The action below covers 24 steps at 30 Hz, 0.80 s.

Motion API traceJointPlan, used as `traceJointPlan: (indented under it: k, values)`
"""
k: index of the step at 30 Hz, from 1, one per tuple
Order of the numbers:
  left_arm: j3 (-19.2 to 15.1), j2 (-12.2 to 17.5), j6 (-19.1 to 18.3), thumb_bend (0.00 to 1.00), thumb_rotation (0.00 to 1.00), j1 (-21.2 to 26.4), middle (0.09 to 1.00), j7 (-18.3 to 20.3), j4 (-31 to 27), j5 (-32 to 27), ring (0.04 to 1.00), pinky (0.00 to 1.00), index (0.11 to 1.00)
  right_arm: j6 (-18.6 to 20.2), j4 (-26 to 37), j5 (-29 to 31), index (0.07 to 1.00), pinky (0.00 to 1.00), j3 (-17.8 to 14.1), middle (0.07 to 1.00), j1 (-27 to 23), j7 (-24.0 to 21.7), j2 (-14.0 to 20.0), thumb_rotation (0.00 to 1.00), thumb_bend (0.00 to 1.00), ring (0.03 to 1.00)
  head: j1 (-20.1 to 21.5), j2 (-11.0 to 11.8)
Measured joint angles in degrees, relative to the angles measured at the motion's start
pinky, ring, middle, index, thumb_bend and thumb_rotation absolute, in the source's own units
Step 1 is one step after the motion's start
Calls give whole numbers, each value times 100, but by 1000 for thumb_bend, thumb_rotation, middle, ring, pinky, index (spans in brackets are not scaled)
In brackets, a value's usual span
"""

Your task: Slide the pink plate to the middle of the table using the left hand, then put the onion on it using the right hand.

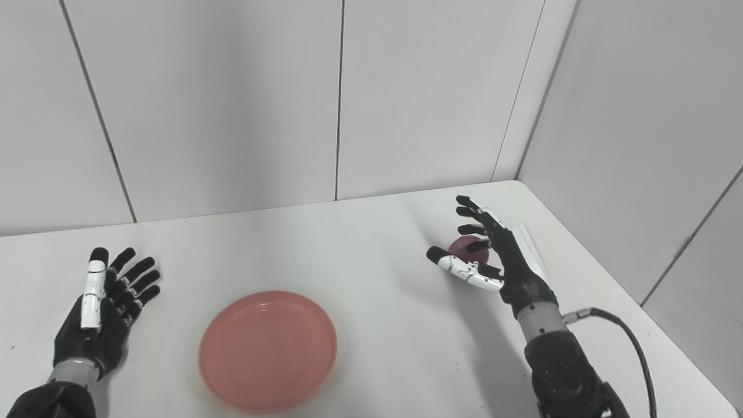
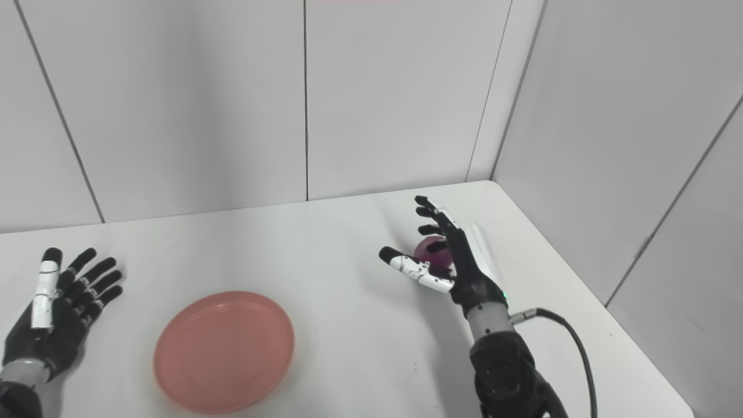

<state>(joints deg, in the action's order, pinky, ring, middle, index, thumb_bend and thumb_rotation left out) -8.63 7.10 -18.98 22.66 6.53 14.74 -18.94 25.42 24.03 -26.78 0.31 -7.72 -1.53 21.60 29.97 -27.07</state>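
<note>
The pink plate [image 1: 267,351] lies near the middle of the surface [image 1: 360,244], toward its front edge, so the slide looks done. The onion [image 1: 467,247] sits far right, not yet lifted; the right robot hand [image 1: 484,255] hovers above and in front of it, fingers spread. The left robot hand [image 1: 107,307] rests open, empty.

A white worktop [image 1: 360,244] fills the lower part of both views, its far edge against grey wall panels and its far right corner rounded. A pink plate [image 1: 267,350] lies flat on it, near the front edge and left of centre. A purple onion [image 1: 464,246] sits on the surface toward the far right, well apart from the plate. A tiny dark speck marks the worktop at the near left.
</note>
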Motion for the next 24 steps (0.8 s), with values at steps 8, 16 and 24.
traceJointPlan:
  k: [8,16,24]
  values:
    - [-1,17,0,630,899,0,836,13,7,28,846,858,888,133,-297,-1386,870,590,208,892,-323,-990,341,461,1000,813,-9,18]
    - [-17,14,0,639,887,5,821,7,12,29,828,841,869,138,-616,-2499,850,540,449,887,-777,-2202,812,346,1000,792,-35,26]
    - [-9,12,0,645,881,7,816,8,11,31,824,831,869,135,-979,-3249,829,542,821,870,-1167,-3145,1253,334,1000,802,-70,53]
